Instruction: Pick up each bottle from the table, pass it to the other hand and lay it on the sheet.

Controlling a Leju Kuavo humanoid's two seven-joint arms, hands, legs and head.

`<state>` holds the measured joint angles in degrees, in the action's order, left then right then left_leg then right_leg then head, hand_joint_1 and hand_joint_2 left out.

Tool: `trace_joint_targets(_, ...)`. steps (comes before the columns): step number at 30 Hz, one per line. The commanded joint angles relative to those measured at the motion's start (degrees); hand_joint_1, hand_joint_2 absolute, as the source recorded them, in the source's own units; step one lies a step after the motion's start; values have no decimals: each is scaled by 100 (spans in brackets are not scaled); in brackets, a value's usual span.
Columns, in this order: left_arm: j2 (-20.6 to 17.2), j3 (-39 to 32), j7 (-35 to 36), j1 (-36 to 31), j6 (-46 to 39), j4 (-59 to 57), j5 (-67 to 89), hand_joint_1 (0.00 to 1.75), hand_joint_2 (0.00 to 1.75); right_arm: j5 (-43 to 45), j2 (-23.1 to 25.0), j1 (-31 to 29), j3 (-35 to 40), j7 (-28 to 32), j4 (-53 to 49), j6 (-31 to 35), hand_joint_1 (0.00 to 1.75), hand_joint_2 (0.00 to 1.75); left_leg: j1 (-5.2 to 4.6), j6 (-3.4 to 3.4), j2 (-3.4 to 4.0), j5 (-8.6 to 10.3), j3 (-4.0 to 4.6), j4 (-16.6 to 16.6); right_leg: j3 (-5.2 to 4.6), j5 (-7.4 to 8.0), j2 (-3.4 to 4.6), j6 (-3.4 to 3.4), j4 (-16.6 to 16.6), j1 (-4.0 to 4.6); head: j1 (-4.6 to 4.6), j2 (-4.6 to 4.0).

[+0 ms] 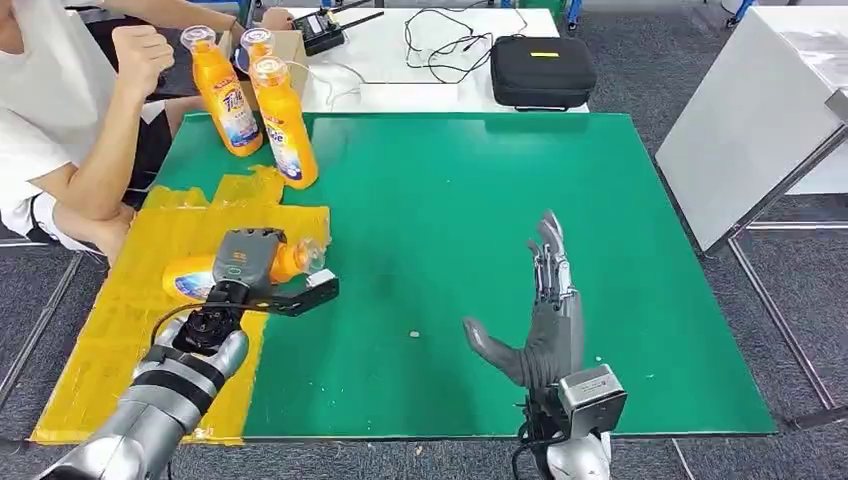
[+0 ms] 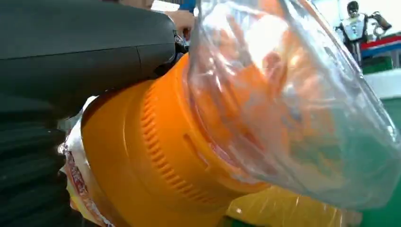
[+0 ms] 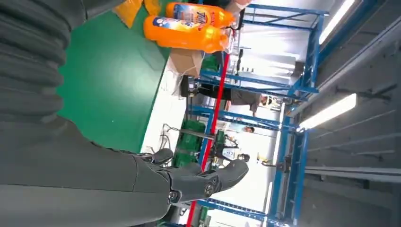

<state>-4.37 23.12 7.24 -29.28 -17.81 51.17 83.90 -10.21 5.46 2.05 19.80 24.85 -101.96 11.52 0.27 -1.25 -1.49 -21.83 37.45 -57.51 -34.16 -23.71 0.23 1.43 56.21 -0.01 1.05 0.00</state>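
At the far left corner of the surface point(image 1: 600, 250) a person point(image 1: 60, 120) in a white shirt sits with one elbow by the far end of the yellow sheet point(image 1: 120, 330) and a fist raised. The sheet covers the left edge of the green surface, crinkled along its far end.

Over the sheet, the left robot hand point(image 1: 245, 265) is clamped around a sideways bottle point(image 1: 190, 278), orange with a clear cap that points toward the middle of the surface. In the left wrist view the same bottle's ribbed orange neck and clear cap point(image 2: 293, 104) sit right against the dark robot hand point(image 2: 71, 56). Whether the bottle rests on the sheet or is held just above it cannot be told.

Near the far left corner, three more orange bottles stand upright close together: one point(image 1: 228, 95) just off the sheet's far end, a second point(image 1: 285, 125) beside it, and a third point(image 1: 256, 45) behind them next to a cardboard box point(image 1: 290, 50).

Toward the near edge, right of centre, the right robot hand point(image 1: 540, 310) hovers with fingers straight and apart, thumb out to the side, holding nothing.

Beyond the far edge, a black case point(image 1: 542, 72) and loose cables point(image 1: 440, 35) lie on a white table point(image 1: 420, 95).
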Motion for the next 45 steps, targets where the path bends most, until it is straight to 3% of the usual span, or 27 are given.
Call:
trace_joint_targets(1,99,716,122,-394,-201,-1512,610,175,175,49,-85,-320,152,-18,474,-50,0,175,-1,5,13,-10,-36,5,38,-9,-1,1,-7,1,0,0)
trace_joint_targets(4,156,679,144,-332,-318,-1667,593,168,175,50,-92,-347,184,-16,500,-60,0,175,-2,4,18,-14,-41,4,41,-12,3,2,-7,0,0,0)
trace_joint_targets(5,221,577,67,-304,-489,-1750,480,14,175,47,-106,-349,197,-15,501,-44,0,175,-2,4,18,-17,-45,4,47,-15,2,1,-7,0,-2,0)
trace_joint_targets(6,256,513,-43,-282,-565,-1804,388,0,175,46,-118,-347,206,-15,499,-28,0,175,-2,3,16,-10,-31,5,31,-8,6,1,-5,0,0,0)
trace_joint_targets(14,391,347,-421,-152,-479,-1752,3,0,175,31,-128,-329,215,-23,488,6,0,175,-1,2,1,-6,-23,3,30,-6,3,3,-5,1,-2,0)
trace_joint_targets(31,390,502,-321,96,-976,-1175,109,0,175,24,-124,-280,248,-47,521,19,0,175,-2,2,0,-10,-39,3,48,-11,3,2,-6,1,0,0)
trace_joint_targets(37,391,293,-793,798,-2219,470,-147,0,175,56,-168,-213,312,-22,639,61,0,175,0,0,3,-10,-27,0,35,-11,1,4,-5,2,0,0)
trace_joint_targets(40,423,-84,-879,1462,-2219,2285,315,0,175,73,-216,-101,330,43,595,155,0,175,-2,-1,5,-15,-23,-4,31,-15,2,4,-1,1,0,0)
trace_joint_targets(43,475,-256,-999,1752,-2219,3363,365,0,175,83,-253,-7,310,74,526,234,0,175,-1,1,7,-19,-17,-10,26,-17,3,4,2,3,0,0)
trace_joint_targets(45,747,-572,-1914,1961,-2219,3644,-561,0,175,79,-265,62,292,86,479,290,0,175,0,1,-1,-12,0,-7,8,-10,-2,3,0,3,0,0)
